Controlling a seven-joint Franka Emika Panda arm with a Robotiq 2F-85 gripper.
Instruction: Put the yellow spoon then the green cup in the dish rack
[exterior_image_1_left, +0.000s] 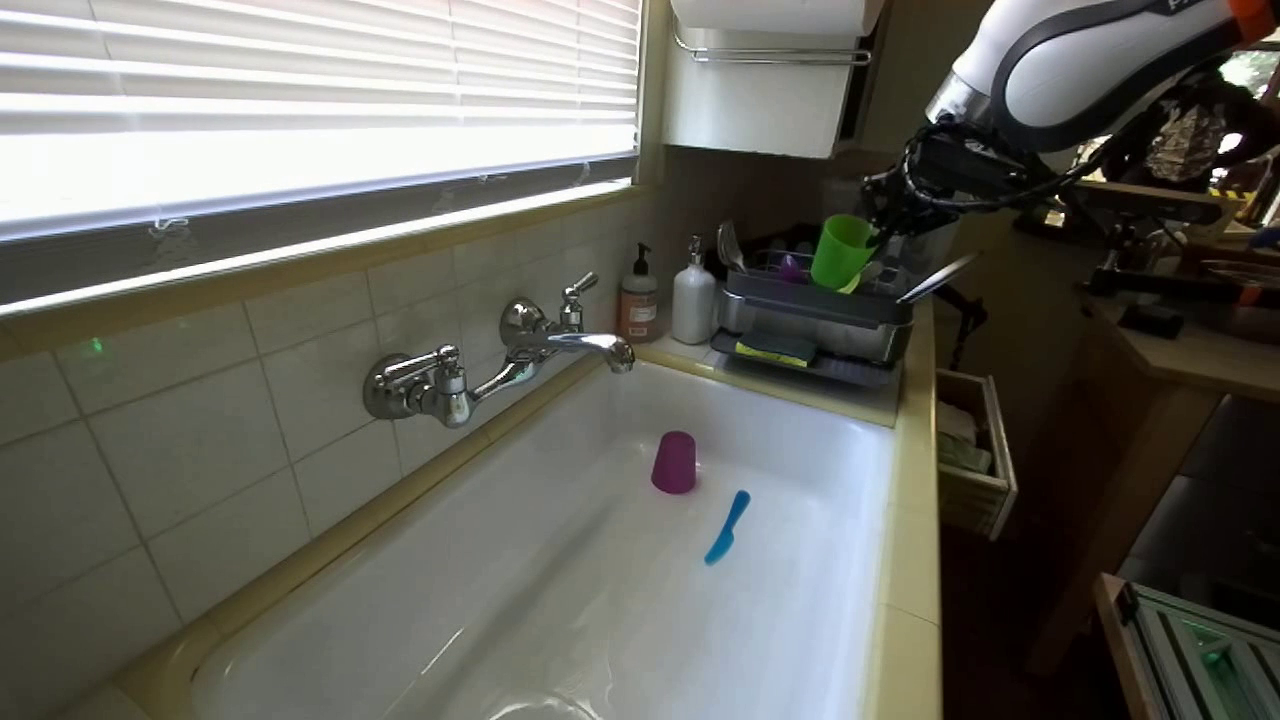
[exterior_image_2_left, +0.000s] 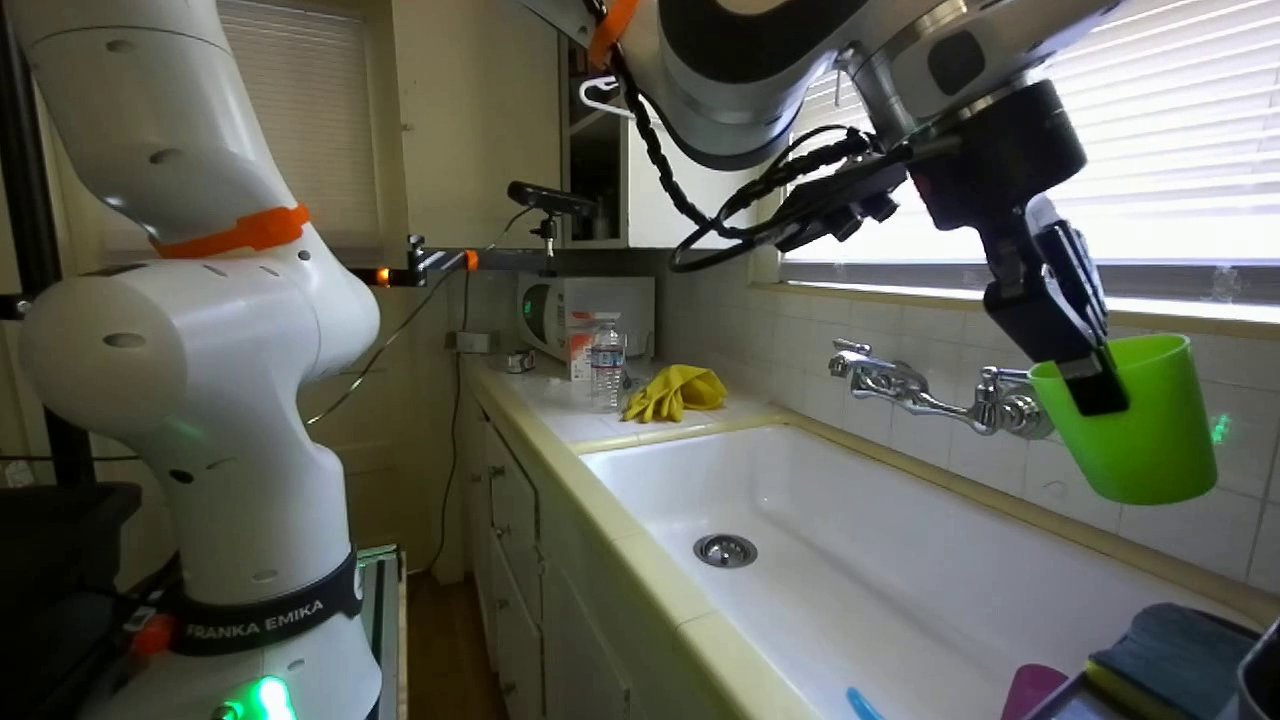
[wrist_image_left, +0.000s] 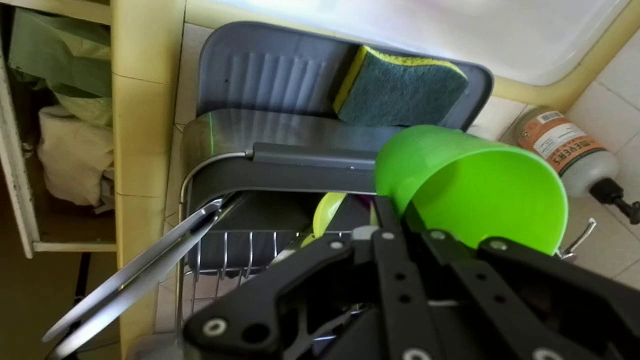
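My gripper (wrist_image_left: 397, 207) is shut on the wall of the green cup (wrist_image_left: 490, 195), one finger inside and one outside. The green cup is tilted and held over the dark grey dish rack (wrist_image_left: 310, 172); in an exterior view the cup (exterior_image_1_left: 838, 255) overlaps the rim of the rack (exterior_image_1_left: 780, 290). My gripper (exterior_image_2_left: 1100, 385) and the cup (exterior_image_2_left: 1160, 430) also show in an exterior view. What looks like the yellow spoon (wrist_image_left: 327, 212) is in the rack beside my fingers, partly hidden by the gripper. I cannot tell whether the cup touches the rack.
A sponge (wrist_image_left: 402, 90) lies on the rack's front tray. Metal tongs (wrist_image_left: 135, 275) stick out over the rack's side. Soap bottles (exterior_image_1_left: 640, 300) stand beside the rack by the wall. A pink cup (exterior_image_1_left: 675, 463) and a blue utensil (exterior_image_1_left: 728, 528) lie in the white sink (exterior_image_1_left: 800, 620).
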